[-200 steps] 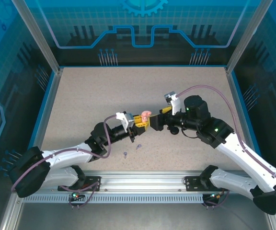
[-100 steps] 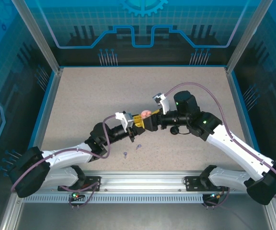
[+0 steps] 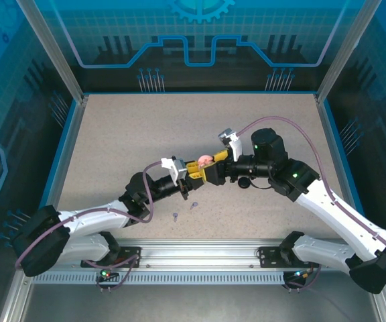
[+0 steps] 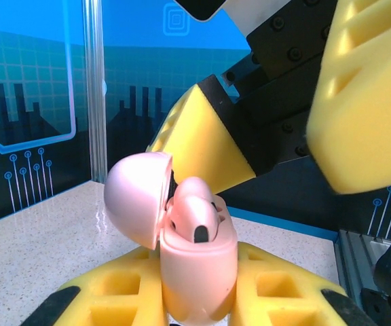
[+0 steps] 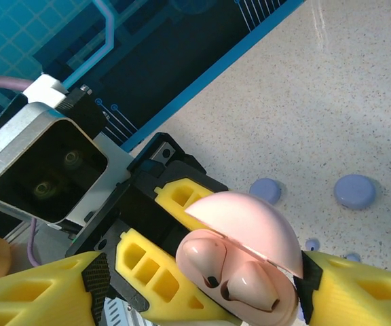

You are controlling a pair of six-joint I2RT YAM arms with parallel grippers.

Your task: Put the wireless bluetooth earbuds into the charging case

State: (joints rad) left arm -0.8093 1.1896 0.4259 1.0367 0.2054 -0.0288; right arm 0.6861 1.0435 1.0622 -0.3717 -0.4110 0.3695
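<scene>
Pink earbuds, two of them, sit side by side in the wells of the single pink charging case. Its domed lid is hinged up and open. The case is held up off the table, near the middle of it.

The left gripper is clamped on the lower half of the case, one yellow finger pressed to each side.

The right gripper meets it head-on from the opposite side. Its two yellow fingers are spread wide and straddle the case without holding it. One finger stands just beside the case body, and I cannot tell whether it touches. The other is well clear.

Two tiny lavender earbuds lie on the table near each other, just on the near side of the left gripper.
</scene>
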